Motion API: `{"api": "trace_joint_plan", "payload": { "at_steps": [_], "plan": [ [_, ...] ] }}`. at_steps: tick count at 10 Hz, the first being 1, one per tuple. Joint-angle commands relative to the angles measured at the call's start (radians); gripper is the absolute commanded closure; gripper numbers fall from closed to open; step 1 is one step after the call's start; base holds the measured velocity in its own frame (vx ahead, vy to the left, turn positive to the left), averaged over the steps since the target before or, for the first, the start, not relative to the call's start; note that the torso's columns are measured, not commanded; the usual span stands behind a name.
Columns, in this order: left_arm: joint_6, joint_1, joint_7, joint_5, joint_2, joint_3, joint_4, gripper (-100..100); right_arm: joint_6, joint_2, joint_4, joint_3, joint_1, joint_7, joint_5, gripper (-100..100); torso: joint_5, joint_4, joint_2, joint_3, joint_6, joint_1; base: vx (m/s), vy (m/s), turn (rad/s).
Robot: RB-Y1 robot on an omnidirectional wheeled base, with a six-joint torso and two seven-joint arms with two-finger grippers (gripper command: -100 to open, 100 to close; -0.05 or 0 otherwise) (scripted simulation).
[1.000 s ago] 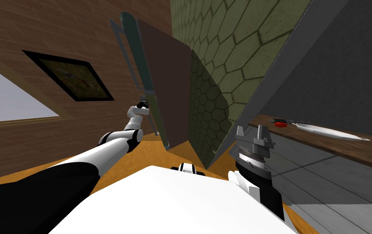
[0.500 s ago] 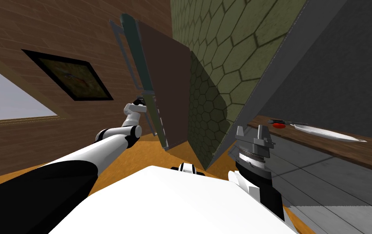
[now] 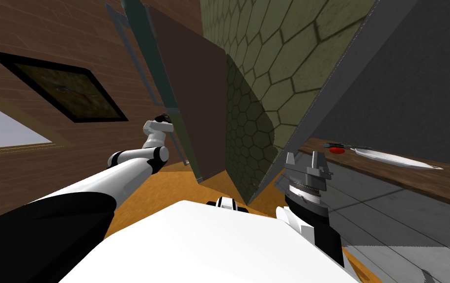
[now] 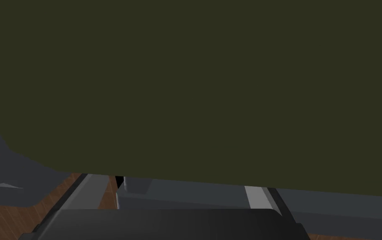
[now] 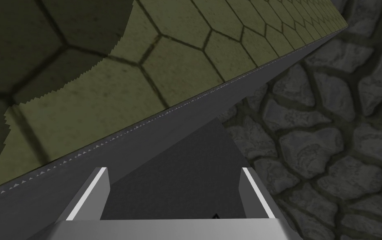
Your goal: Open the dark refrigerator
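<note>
The dark refrigerator (image 3: pixel 194 98) stands upright ahead, its brown side facing me and a dark green door (image 3: pixel 153 64) with long grey handles (image 3: pixel 143 73) on its left edge. My left gripper (image 3: pixel 162 118) is at that door edge, about halfway up. In the left wrist view a flat dark olive surface (image 4: pixel 194 83) lies right in front of the left gripper (image 4: pixel 175 189); its fingers (image 4: pixel 256 196) stand wide apart, open, with a grey piece (image 4: pixel 134 196) between them. My right gripper (image 3: pixel 305 156) is raised near my chest, open and empty, also seen in its wrist view (image 5: pixel 172 171).
A green hexagon-tiled wall (image 3: pixel 268 73) runs behind the refrigerator. A grey panel (image 3: pixel 366 83) and a wooden counter (image 3: pixel 440 184) with a white dish (image 3: pixel 396 159) and a small red thing (image 3: pixel 337 150) lie to the right. A framed picture (image 3: pixel 67 91) hangs on the brick wall.
My left hand has drawn back to the left along the door edge. The room has shifted in the head view, so my base moved; the door's top edge leans further left.
</note>
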Motion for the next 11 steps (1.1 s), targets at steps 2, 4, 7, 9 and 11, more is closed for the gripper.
{"api": "trace_joint_plan", "payload": {
  "at_steps": [2, 4, 7, 9, 11],
  "plan": [
    [0.030, -0.015, 0.007, -0.006, 0.012, 0.010, 0.003, -100, 0.000, 0.000, 0.000, 0.000, 0.000, 0.000, 0.000, 0, -0.001, 0.001, 0.000, 0.000, 0.000, -0.001, 0.010, -0.015, 0.001],
    [0.039, -0.020, 0.007, -0.008, 0.017, 0.011, 0.002, -100, 0.000, 0.000, 0.000, 0.000, 0.000, 0.000, 0.000, 0, 0.000, -0.001, -0.004, -0.002, 0.001, 0.002, 0.052, 0.050, -0.024],
    [0.040, -0.031, -0.001, 0.007, 0.007, -0.003, 0.003, 100, 0.000, 0.000, 0.000, 0.000, 0.000, 0.000, 0.000, 0, 0.007, -0.006, -0.004, -0.003, 0.003, 0.011, -0.060, 0.125, -0.049],
    [0.039, -0.041, -0.009, 0.024, -0.005, -0.017, 0.005, 100, 0.000, 0.000, 0.000, 0.000, 0.000, 0.000, 0.000, 0, 0.006, -0.005, -0.010, -0.007, 0.002, 0.014, -0.138, 0.259, -0.073],
    [0.038, -0.051, -0.017, 0.040, -0.016, -0.031, 0.007, 100, 0.000, -0.001, 0.000, 0.000, 0.000, 0.000, 0.000, 0, 0.004, -0.006, -0.015, -0.011, 0.004, 0.008, -0.128, 0.290, -0.059]
  ]
}}
